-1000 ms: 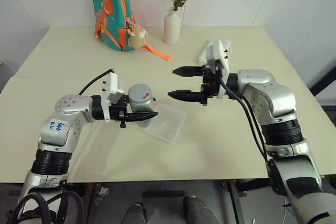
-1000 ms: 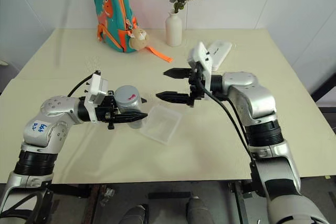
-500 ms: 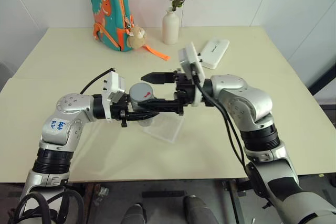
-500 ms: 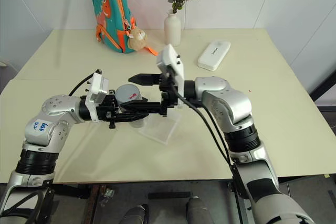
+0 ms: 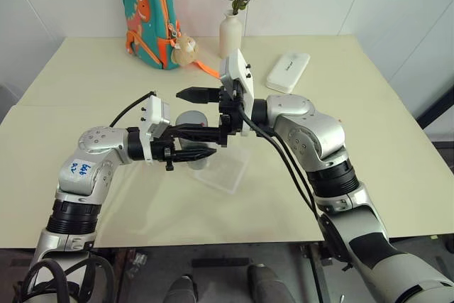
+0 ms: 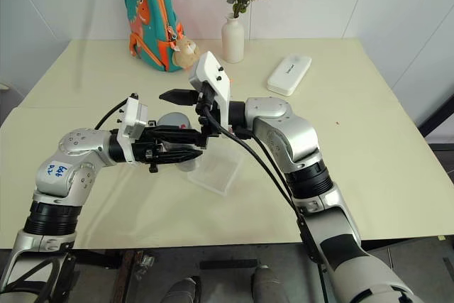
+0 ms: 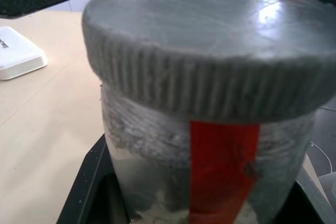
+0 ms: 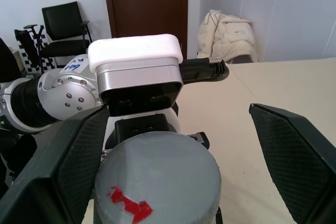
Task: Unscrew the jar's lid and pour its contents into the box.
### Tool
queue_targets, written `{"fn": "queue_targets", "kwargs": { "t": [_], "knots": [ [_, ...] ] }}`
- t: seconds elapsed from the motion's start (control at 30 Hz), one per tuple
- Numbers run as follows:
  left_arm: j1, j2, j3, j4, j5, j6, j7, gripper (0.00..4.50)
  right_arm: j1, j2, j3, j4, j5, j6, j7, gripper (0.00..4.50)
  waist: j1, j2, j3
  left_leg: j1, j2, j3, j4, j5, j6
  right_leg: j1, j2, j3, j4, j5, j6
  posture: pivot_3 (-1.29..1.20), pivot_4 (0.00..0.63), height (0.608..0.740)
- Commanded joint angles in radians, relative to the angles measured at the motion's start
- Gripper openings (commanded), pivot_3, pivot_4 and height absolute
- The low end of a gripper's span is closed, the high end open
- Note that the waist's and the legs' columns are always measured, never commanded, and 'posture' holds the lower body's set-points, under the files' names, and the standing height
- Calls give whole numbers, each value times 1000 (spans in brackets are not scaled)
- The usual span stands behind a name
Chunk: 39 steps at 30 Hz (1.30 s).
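Left gripper [image 5: 202, 154]: I see it clamped on the jar [image 7: 210, 156], held just above the box [image 5: 225, 168].
Right gripper [image 5: 186, 113]: spread wide, fingers either side of the lid [image 8: 157, 169].
Lid: on the jar.
Box: on the table [image 5: 340, 147], under the jar.

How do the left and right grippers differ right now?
The left gripper is shut on the jar; the right gripper is open and holds nothing. The left grips the jar's body; the right's fingers straddle the lid, apart from it. Both point level, towards each other.
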Motion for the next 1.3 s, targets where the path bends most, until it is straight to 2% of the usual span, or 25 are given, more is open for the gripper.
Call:
{"fn": "queue_targets", "kwargs": {
  "t": [0.03, 0.23, 0.33, 0.53, 0.8, 1.13, 1.3],
  "knots": [
    [-16, 0, 15, -31, -23, 0, -7, 1979, -36, -58, -48, 31, -22, -47, 19, 4471, 1, 0, 0, 0, 0, 0, 0, 0, 0, 0, 0, 0, 0, 0, 0, 0, 150, 740],
    [-17, 6, 27, -23, -30, 8, -5, 1979, -8, -218, -107, 77, 0, -66, 146, 4471, 3, 0, 0, 0, 0, 0, 0, 0, 0, 0, 0, 0, 0, 0, 0, 0, 150, 740],
    [-20, 5, 31, -16, -28, 8, -6, 1979, -9, -237, -122, 65, 38, -35, 174, 4471, -1, 0, 0, 0, 0, 0, 0, 0, 0, 0, 0, 0, -1, 0, 0, 0, 150, 740],
    [-30, -1, 27, -6, -24, 9, -8, 1979, 9, -177, -104, -39, 97, 40, 152, 4471, -7, 1, 0, 0, 0, 0, -1, 0, 0, 0, 0, 0, 0, 0, 0, 0, 150, 740],
    [-41, -11, 17, 4, -21, 11, -10, 1979, 27, -78, -30, -115, 78, 75, 71, 4471, 2, 1, 0, 0, 0, 0, 0, 0, 0, 0, 0, 0, 0, 0, 0, 0, 150, 740],
    [-43, -25, 10, -2, -20, 15, -9, 1979, -20, -17, 12, -19, -21, -29, 20, 4471, 1, 1, 0, 0, 0, -1, 0, 0, 0, 0, 0, 0, 1, 0, 0, 0, 150, 740],
    [-35, -27, 11, -7, -21, 14, -7, 1979, -41, -6, -16, 13, -18, -24, 19, 4471, 0, 1, 0, 0, 0, -1, -1, 0, 0, 0, 0, 0, 0, 0, 0, 0, 150, 740]
  ]
}}
